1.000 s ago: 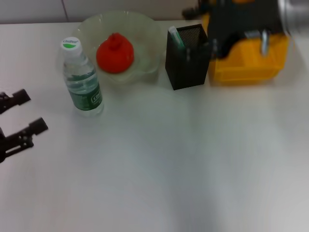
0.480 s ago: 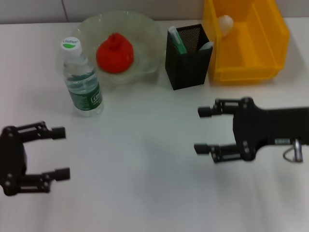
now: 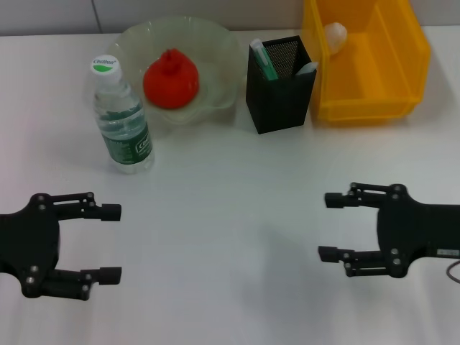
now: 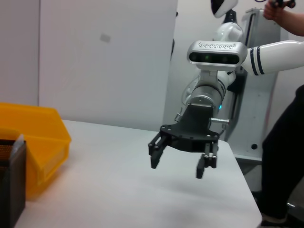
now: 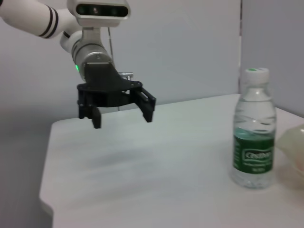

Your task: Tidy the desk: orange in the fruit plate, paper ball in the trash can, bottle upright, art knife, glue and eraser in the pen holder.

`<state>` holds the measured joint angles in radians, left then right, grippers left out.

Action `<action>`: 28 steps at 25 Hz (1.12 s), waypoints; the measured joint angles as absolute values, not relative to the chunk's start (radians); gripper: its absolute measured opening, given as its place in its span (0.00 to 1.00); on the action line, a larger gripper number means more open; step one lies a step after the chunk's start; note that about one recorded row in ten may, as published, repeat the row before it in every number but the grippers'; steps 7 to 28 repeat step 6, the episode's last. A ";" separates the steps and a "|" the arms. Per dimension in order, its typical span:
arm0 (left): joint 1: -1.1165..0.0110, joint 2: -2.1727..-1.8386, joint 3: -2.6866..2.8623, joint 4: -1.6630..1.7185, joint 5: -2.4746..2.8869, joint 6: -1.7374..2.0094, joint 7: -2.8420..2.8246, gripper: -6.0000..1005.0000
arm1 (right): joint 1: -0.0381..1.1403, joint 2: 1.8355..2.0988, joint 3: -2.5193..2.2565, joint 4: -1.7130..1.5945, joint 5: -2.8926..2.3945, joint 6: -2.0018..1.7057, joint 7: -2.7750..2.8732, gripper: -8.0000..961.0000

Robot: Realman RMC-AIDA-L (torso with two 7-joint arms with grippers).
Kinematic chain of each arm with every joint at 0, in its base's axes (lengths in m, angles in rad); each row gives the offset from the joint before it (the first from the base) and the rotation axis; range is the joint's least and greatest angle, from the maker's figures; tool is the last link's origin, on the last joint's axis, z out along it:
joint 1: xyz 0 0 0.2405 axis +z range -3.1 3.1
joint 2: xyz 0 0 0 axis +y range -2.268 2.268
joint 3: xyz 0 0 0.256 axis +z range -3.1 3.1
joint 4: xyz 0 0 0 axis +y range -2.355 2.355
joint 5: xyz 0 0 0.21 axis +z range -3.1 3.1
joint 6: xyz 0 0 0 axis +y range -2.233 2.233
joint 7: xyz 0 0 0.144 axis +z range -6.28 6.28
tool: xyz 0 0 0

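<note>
Hovering near front table (image 3: 230, 215) edge: both tools agape.

Right gripper (image 4: 183, 158): hovering over the table (image 4: 118, 190), fingers spread apart, empty.
Trash can (image 4: 33, 142): well apart from it.
Pen holder (image 4: 12, 185): touching the can.

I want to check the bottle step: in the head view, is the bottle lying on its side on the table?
No, the bottle stands upright on the table with its white cap on top, beside the fruit plate.
</note>
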<state>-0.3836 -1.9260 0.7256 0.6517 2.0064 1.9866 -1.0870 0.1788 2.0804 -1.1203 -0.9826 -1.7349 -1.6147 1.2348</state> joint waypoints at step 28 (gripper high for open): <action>-0.397 -1.936 0.732 0.652 2.010 1.989 -1.088 0.81 | 0.181 2.074 -1.059 -0.932 -1.739 -1.631 1.197 0.81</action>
